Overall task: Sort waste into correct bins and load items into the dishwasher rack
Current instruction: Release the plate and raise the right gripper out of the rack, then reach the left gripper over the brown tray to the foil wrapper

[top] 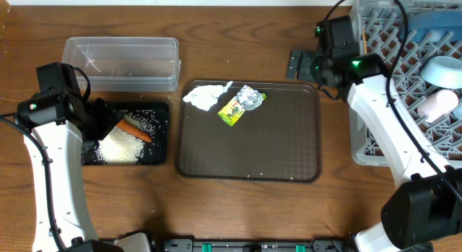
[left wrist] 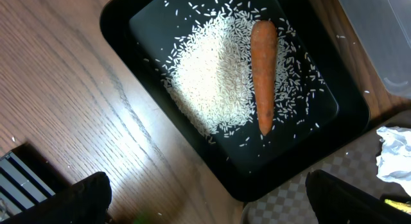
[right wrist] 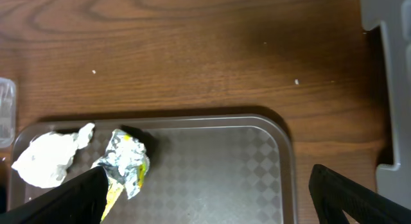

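A shallow black tray holds a heap of white rice and a small orange carrot. My left gripper hangs open above that tray's edge, holding nothing. Crumpled white paper and a silver and yellow-green foil wrapper lie on the brown serving tray. My right gripper is open and empty over the serving tray's far right corner. The grey rack holds a dark-blue bowl, a light-blue bowl, a pinkish cup and chopsticks.
A clear plastic tub stands behind the black tray, with nothing large inside it. The rack's grey wall lies close on the right of my right gripper. Bare wood table lies behind the serving tray.
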Available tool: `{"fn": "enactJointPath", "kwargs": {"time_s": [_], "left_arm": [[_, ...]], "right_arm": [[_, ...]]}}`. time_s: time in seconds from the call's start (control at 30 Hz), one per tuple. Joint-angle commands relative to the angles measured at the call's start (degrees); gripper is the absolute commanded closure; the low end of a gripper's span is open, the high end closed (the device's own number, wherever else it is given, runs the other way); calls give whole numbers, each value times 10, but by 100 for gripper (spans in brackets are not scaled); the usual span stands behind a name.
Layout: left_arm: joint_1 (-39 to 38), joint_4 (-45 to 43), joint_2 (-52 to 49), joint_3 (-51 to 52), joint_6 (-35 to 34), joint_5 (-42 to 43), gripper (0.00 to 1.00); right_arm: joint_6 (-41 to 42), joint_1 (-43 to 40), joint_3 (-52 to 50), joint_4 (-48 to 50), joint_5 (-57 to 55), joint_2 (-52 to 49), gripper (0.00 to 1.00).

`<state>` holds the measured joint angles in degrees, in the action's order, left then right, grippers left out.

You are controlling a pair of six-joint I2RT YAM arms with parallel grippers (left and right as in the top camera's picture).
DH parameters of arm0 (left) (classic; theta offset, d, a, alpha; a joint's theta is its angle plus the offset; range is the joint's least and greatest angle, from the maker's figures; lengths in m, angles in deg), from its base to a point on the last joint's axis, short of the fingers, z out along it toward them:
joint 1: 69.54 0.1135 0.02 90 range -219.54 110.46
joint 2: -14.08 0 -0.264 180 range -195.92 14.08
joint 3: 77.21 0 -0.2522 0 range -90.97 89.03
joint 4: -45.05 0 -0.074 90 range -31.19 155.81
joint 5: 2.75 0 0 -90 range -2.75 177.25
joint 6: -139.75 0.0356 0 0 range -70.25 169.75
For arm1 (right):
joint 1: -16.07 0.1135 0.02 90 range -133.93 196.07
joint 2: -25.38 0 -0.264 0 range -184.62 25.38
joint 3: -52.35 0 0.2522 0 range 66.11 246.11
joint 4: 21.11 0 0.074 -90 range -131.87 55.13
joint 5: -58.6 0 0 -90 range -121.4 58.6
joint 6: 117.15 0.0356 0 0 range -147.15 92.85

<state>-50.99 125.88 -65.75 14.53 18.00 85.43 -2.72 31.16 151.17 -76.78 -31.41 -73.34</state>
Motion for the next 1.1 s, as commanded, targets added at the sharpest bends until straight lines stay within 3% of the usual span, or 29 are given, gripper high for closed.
{"fn": "enactJointPath", "kwargs": {"time_s": [0.0,0.63,0.87,0.97,1.07], "left_arm": [[2,2,0,-3,-7,-3,0],[2,-13,0,-3,-11,1,0],[-10,55,0,12,-51,286,0],[-57,21,0,28,27,391,0],[-140,-9,0,29,56,404,0]], "right_arm": [[8,-1,2,-1,-6,12,1],[8,-1,2,-1,-6,12,1],[8,-1,2,-2,-6,12,1],[8,-1,2,-1,-6,12,1],[8,-1,2,-1,-6,12,1]]}}
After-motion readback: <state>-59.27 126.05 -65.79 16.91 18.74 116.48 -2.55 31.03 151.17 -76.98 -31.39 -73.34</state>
